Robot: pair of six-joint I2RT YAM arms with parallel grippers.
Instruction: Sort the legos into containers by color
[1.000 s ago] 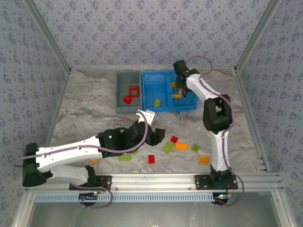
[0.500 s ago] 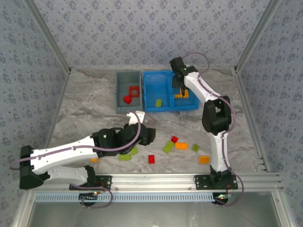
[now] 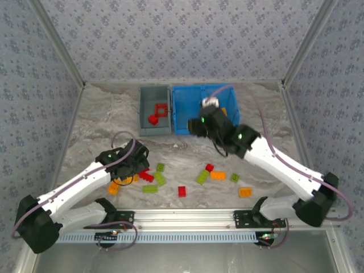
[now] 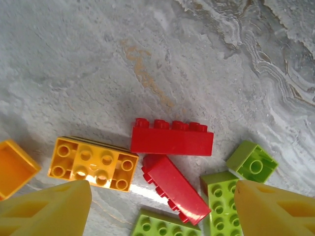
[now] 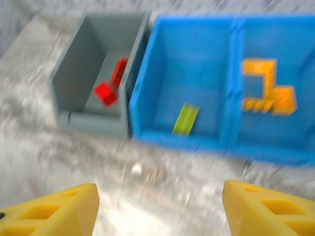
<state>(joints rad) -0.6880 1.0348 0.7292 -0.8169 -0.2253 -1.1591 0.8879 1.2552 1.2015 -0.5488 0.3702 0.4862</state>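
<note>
The grey container [image 3: 144, 116] holds red legos [image 3: 157, 112]. The blue pair [image 3: 185, 91] holds a green brick [image 5: 185, 119] in its left compartment and orange pieces [image 5: 268, 91] in its right. My right gripper [image 3: 196, 126] hovers open and empty over the table just in front of the blue pair; the right wrist view [image 5: 160, 196] is blurred. My left gripper [image 3: 136, 164] stands open low over a cluster of bricks. Between its fingers [image 4: 162, 196] lie two red bricks [image 4: 172, 138] [image 4: 176, 183], an orange brick [image 4: 93, 163] and green bricks [image 4: 221, 196].
More loose legos lie mid-table: a red one [image 3: 209, 168], green ones [image 3: 202, 177] [image 3: 235, 178], orange ones [image 3: 218, 175] [image 3: 245, 192] and a red one [image 3: 182, 191]. An orange brick [image 3: 114, 187] sits under the left arm. Metal frame rails border the table.
My right gripper has opened and pulled back from the orange compartment to in front of the bins. My left gripper has swung left and now hangs over the left cluster.
</note>
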